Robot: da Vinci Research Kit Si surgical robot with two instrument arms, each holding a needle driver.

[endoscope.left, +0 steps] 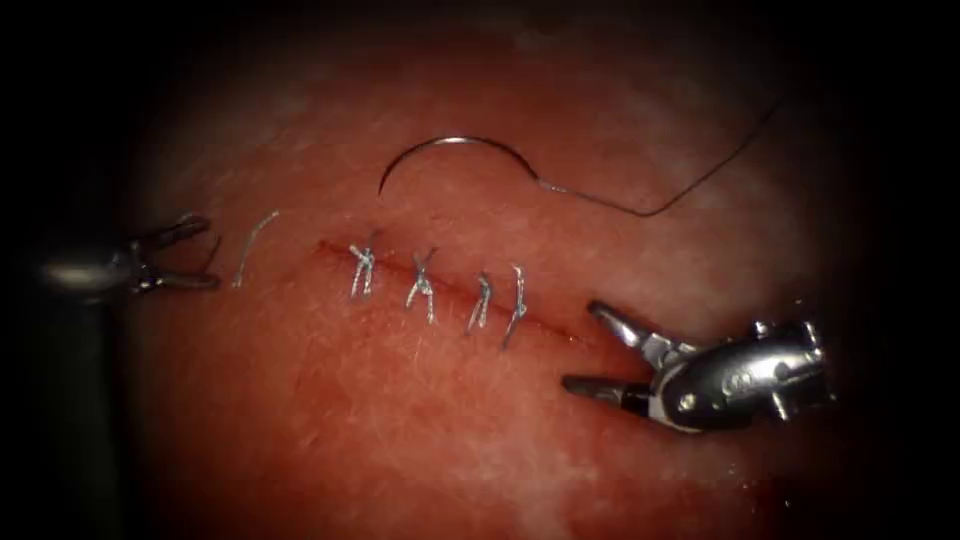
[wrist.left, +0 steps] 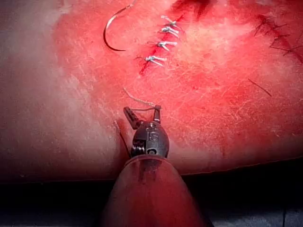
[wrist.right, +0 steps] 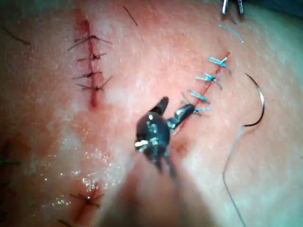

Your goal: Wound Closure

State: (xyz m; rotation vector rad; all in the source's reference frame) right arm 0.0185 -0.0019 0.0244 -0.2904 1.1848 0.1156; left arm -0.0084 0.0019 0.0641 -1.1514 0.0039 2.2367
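Observation:
The curved needle lies free on the tissue above the cut, not in the tissue. Its thread trails off to the right. The cut carries several tied stitches. My left tool hovers past the cut's left end, open and holding nothing. A short cut piece of thread lies just to its right. My right tool sits at the cut's right end, jaws open and empty. The wrist views show the needle lying loose and both tools open.
An older sutured cut with dark stitches lies elsewhere on the tissue, and more dark stitches sit beyond it. The tissue's edge drops off behind my left tool. Red fluid stains the cut's far end.

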